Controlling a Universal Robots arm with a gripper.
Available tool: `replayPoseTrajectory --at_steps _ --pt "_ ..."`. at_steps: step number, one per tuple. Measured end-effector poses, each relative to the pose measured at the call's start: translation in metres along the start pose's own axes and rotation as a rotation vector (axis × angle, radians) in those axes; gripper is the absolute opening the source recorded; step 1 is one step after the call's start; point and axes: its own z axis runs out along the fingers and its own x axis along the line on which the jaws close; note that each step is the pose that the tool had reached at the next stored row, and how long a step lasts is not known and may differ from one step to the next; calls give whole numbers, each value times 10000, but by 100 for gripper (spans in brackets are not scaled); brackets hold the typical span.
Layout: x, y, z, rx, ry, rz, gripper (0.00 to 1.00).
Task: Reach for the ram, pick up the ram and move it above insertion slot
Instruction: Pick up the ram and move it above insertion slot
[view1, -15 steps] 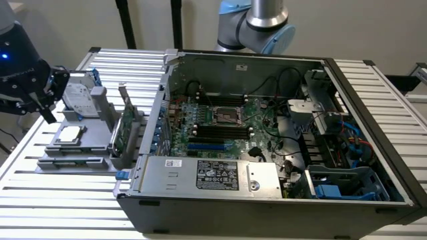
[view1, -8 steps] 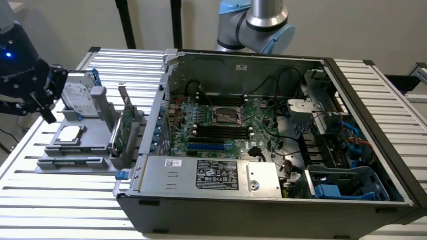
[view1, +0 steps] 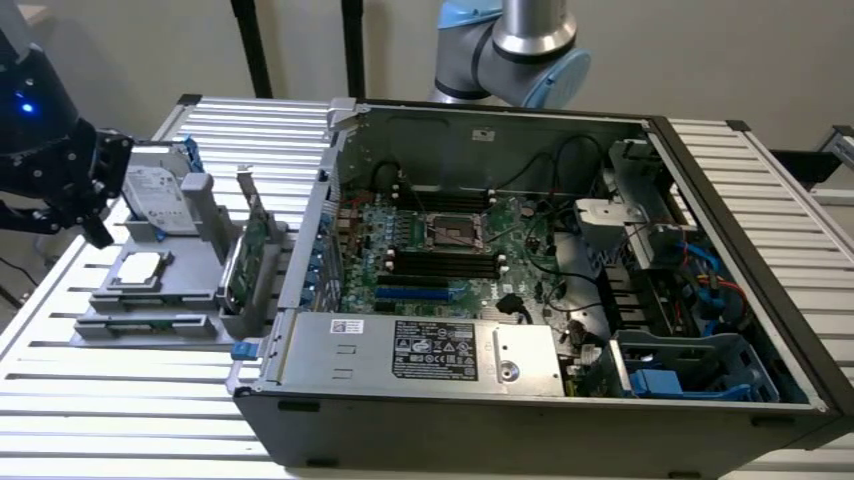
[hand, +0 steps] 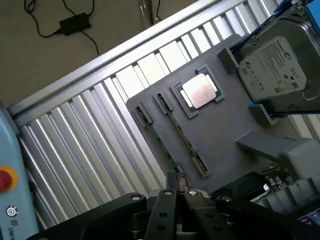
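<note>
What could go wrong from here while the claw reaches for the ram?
1. The ram sits thin and edge-up in the gray tray, with a second stick close beside it; the claw might grip badly or knock the neighbour.
2. The processor and hard drive lie nearby on that tray and could be bumped.

Counter (view1: 120, 400): ribbed aluminium slats. Bearing: open computer case (view1: 534, 430), centre-right of the exterior view; grey fixture tray (view1: 194, 278), at its left.
</note>
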Motion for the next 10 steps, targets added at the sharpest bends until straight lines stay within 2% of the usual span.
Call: replayPoseTrajectory --at_steps 10 --pt "0 -1 23 20 59 -1813 11"
